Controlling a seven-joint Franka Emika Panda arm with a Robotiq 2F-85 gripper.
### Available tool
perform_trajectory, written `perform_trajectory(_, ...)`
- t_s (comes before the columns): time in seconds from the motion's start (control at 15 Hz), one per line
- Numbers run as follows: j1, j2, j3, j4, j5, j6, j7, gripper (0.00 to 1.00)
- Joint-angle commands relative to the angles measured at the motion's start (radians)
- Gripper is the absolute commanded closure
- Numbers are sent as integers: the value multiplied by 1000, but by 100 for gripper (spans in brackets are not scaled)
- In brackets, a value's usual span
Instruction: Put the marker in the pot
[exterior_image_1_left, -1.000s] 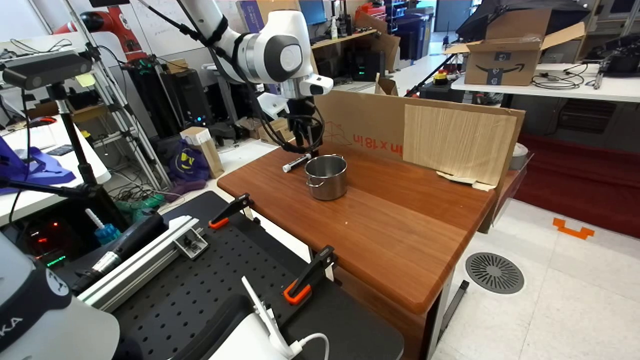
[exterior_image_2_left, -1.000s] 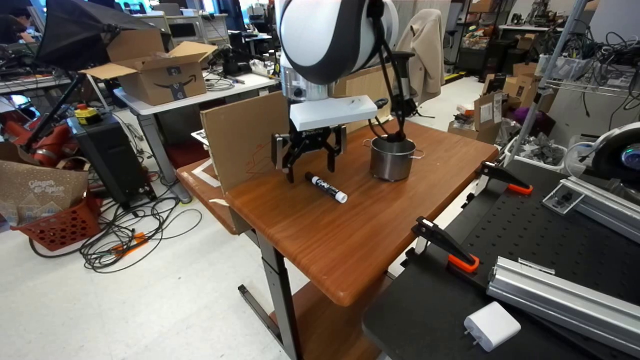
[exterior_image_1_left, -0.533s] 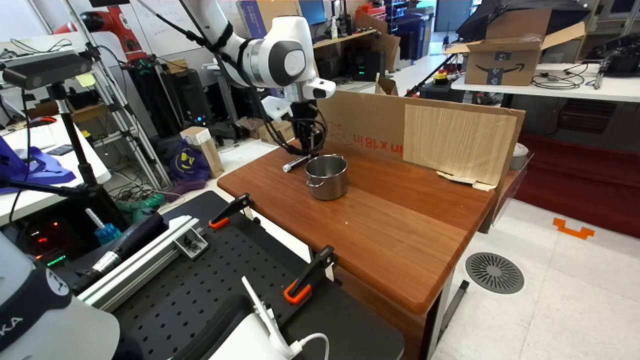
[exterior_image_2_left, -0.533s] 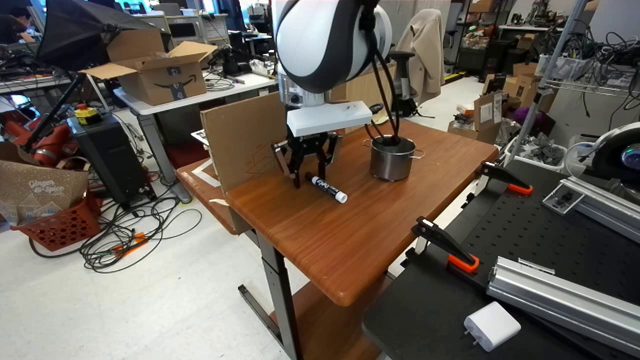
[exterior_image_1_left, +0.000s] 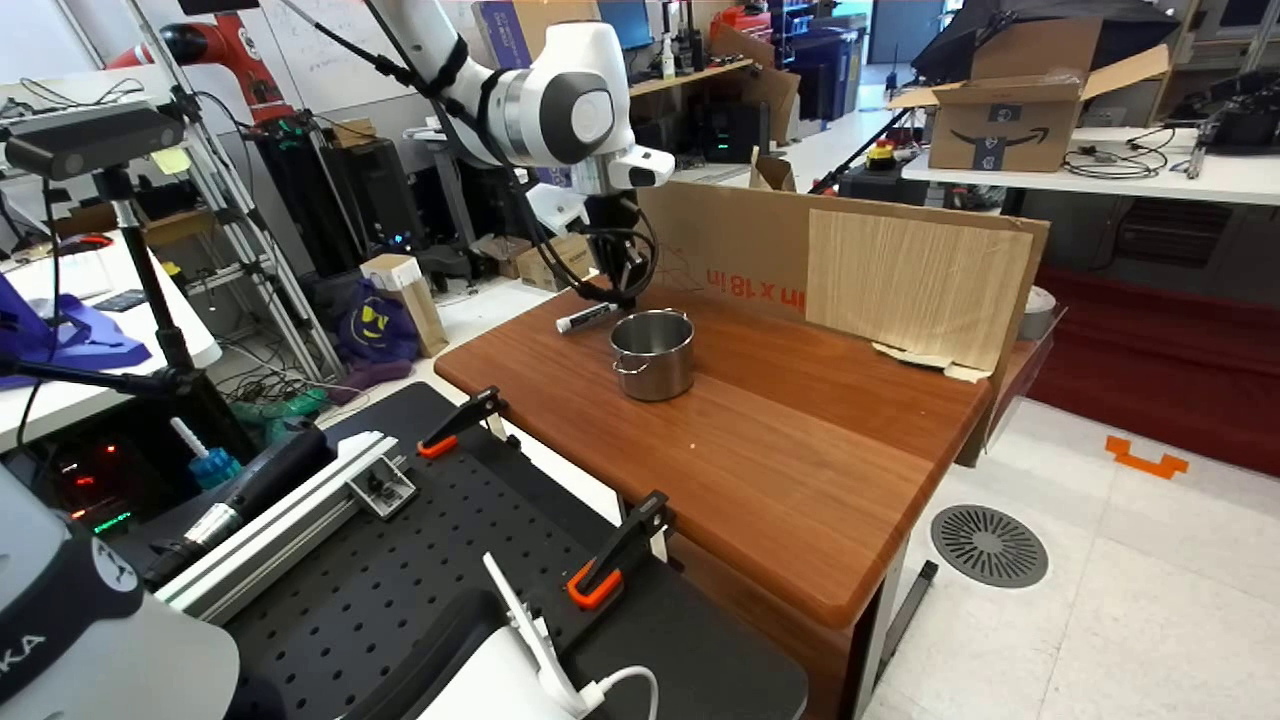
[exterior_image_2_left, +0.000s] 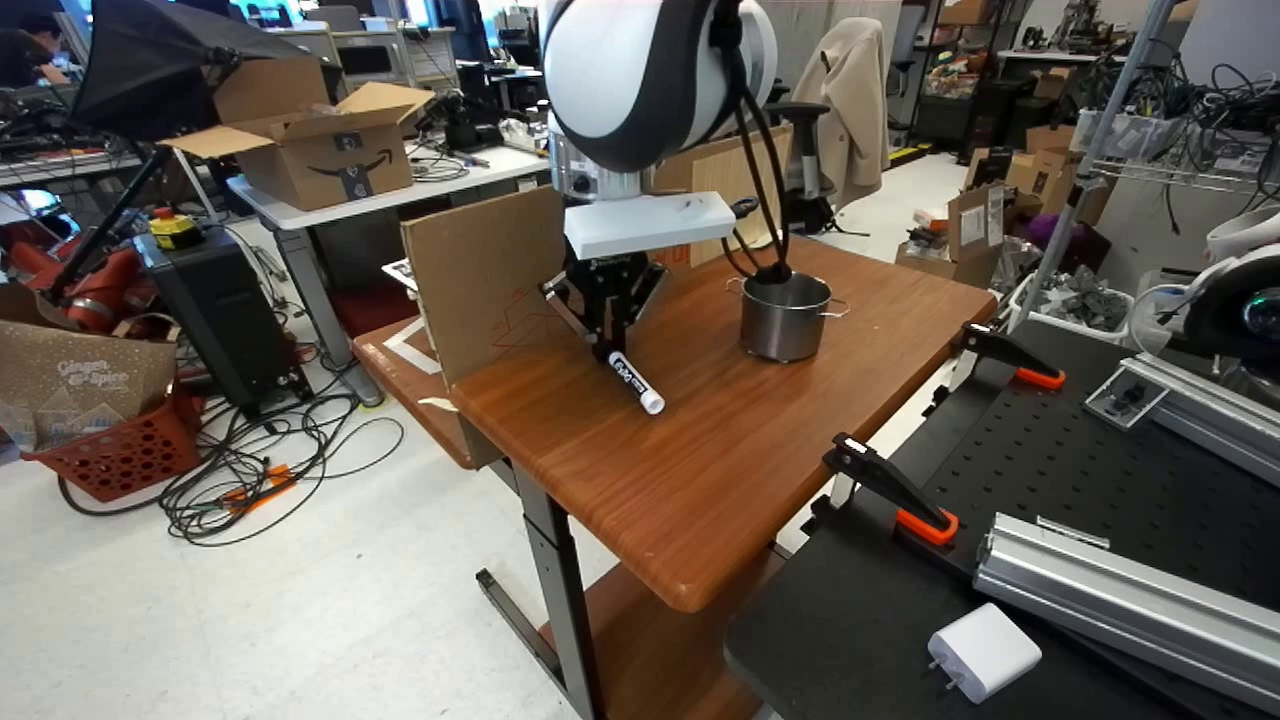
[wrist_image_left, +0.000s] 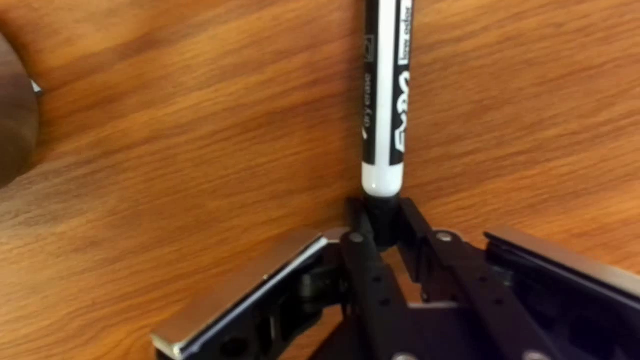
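Observation:
The black-and-white marker (wrist_image_left: 384, 90) has its dark cap between the fingertips of my gripper (wrist_image_left: 384, 220), which is shut on it. Its white end points away from the gripper, and the marker (exterior_image_2_left: 637, 385) slants down toward the wooden table. Whether it touches the wood I cannot tell. In an exterior view the marker (exterior_image_1_left: 585, 318) shows beyond the pot, with the fingers hidden behind cables. The silver steel pot (exterior_image_2_left: 785, 320) stands upright on the table, a short way to the side of the gripper. Only a curved part of the pot (wrist_image_left: 15, 115) enters the wrist view, at its left edge.
A cardboard panel (exterior_image_2_left: 490, 280) stands upright along the table side close behind the gripper. Black clamps with orange pads (exterior_image_1_left: 465, 422) grip the edge of the black bench beside the table. Arm cables (exterior_image_2_left: 760, 180) hang in front of the pot's far side. The brown table (exterior_image_1_left: 800, 440) extends past the pot.
The gripper came down with its fingers apart, then closed on the marker's dark end and rose slightly. The marker has shifted and turned a little. The pot has stayed put.

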Motion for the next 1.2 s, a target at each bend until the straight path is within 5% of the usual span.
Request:
perform_trajectory(0.0,13,-49,-12,-32,17,25,5,95)
perform_trajectory(0.6,77,-345,-124,-312,-102,227,133,95)
perform_trajectory(1.13,198,-520,-449,-512,-568,401,518,95)
